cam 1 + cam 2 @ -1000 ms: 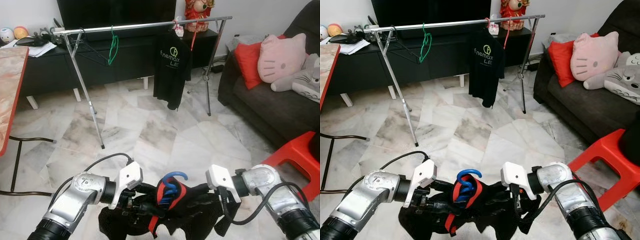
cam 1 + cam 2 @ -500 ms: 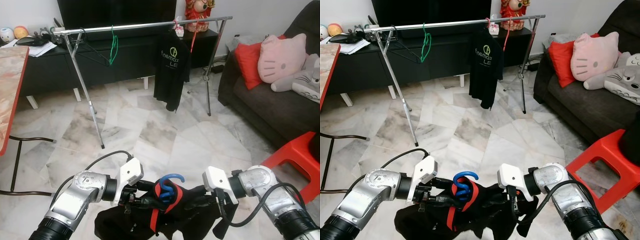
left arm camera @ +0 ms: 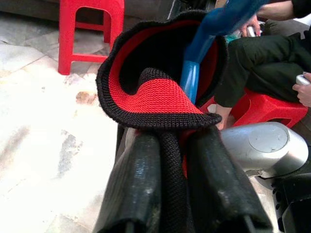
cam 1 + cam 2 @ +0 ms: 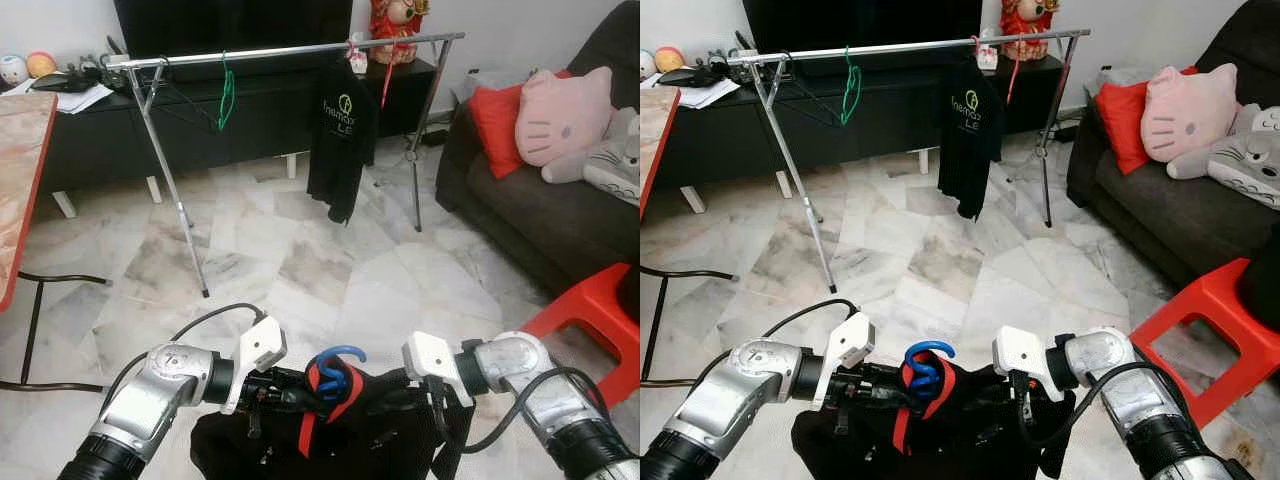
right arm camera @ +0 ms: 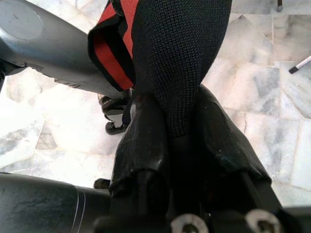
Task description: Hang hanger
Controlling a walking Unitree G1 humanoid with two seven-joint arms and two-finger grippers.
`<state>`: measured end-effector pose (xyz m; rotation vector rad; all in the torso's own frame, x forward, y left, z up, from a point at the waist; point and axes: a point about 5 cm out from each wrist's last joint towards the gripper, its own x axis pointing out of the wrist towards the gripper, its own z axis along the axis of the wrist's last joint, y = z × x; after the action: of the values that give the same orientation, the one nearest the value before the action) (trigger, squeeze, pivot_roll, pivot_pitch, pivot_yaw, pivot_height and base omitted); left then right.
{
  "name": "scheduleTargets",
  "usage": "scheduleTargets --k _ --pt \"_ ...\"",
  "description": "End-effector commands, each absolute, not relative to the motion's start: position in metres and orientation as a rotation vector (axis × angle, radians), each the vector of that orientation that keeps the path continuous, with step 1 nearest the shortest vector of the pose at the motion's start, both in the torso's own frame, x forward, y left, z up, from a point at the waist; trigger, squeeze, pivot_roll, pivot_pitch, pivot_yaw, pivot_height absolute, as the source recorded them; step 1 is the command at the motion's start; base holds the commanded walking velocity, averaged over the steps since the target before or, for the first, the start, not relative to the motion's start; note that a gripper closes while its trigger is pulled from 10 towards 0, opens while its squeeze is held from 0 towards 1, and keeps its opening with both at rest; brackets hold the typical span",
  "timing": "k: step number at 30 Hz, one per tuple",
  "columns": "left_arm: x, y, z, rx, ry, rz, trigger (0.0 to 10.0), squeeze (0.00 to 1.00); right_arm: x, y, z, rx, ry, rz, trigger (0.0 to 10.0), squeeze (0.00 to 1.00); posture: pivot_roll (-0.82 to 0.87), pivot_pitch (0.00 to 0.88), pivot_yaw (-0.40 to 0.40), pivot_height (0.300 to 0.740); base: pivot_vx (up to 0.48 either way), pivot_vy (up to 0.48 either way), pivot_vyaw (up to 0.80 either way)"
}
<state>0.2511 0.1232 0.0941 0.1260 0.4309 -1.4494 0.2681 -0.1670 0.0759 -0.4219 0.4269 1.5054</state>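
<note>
Blue hanger w/ black garment (red-lined collar) held low in front of robot, above marble floor, between both arms. Hook up, poking out of collar opening.

Left claw pointed toward centre, clamped on collar fabric just beside hanger neck; in left wrist view, fingers pressed together on ribbed black/red collar edge, blue hanger stem right above. Right claw pointed inward from other side, clamped on black knit of garment; in right wrist view, fingers squeezed on a fold of fabric, red lining beside. Rest of garment hung loose below both claws.

Drying rack well apart, across floor near TV cabinet: silver rail on angled legs. On rail: green hanger toward left end, black T-shirt w/ pale logo right of middle, red hanger near right end.

Sofa on right w/ red cushion, pink cat plush, grey plush. Red stool near right arm. Bench w/ red edge at far left. In left wrist view, seated person's legs & second red stool behind.
</note>
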Motion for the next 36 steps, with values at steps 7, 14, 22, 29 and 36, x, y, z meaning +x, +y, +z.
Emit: scheduleTargets --k 7,14,22,29,36 --pt "0.2525 0.1222 0.0971 0.127 0.427 -1.452 0.0 0.0 0.2777 -0.1641 0.0809 -0.48 0.387 1.465 0.0 0.0 -0.07 0.0 -0.091 0.74 0.0 0.0 0.0" --pt "0.2517 0.1217 0.0969 0.123 0.43 -1.455 0.0 0.0 0.278 -0.1635 0.08 -0.48 0.394 1.466 0.0 0.0 -0.07 0.0 -0.091 0.74 0.0 0.0 0.0" --pt "0.2511 0.1214 0.0966 0.128 0.433 -1.459 0.0 0.0 0.2796 -0.1643 0.0797 -0.502 0.392 1.452 10.0 0.0 -0.07 0.0 -0.091 0.74 0.0 0.0 0.0" --pt "0.2521 0.1233 0.0938 0.158 0.439 -1.44 0.0 0.0 0.281 -0.1656 0.0793 -0.488 0.409 1.443 10.0 1.0 -0.07 0.0 -0.091 0.74 0.0 0.0 0.0" --pt "0.2528 0.1238 0.0929 0.168 0.441 -1.435 0.0 0.0 0.2829 -0.1663 0.0804 -0.497 0.403 1.437 10.0 1.0 -0.07 0.0 -0.089 0.74 0.0 0.0 0.0"
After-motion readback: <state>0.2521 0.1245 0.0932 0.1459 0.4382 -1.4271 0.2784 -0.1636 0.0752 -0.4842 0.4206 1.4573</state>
